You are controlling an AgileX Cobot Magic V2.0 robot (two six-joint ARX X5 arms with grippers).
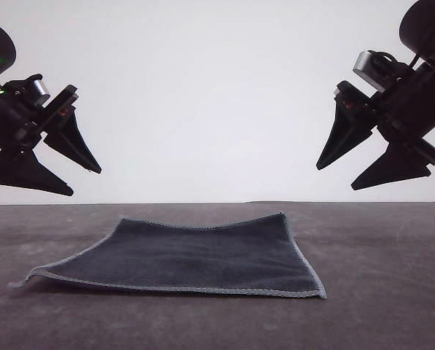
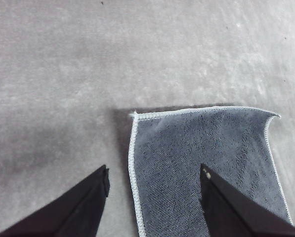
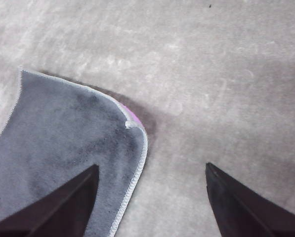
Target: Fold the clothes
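I see the cloth [image 1: 195, 259] flat on the surface [image 1: 377, 313], grey face up, midway below both raised grippers, left [image 1: 79, 179] and right [image 1: 337, 175], fingers wide, each above one cloth corner.

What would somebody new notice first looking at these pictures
The dark grey cloth lying spread on the table, middle of the front view, grey face up with pale stitched edging. Above it hang two black arms, the left claw and right claw, both open and empty. A sliver of purple peeks under one corner.
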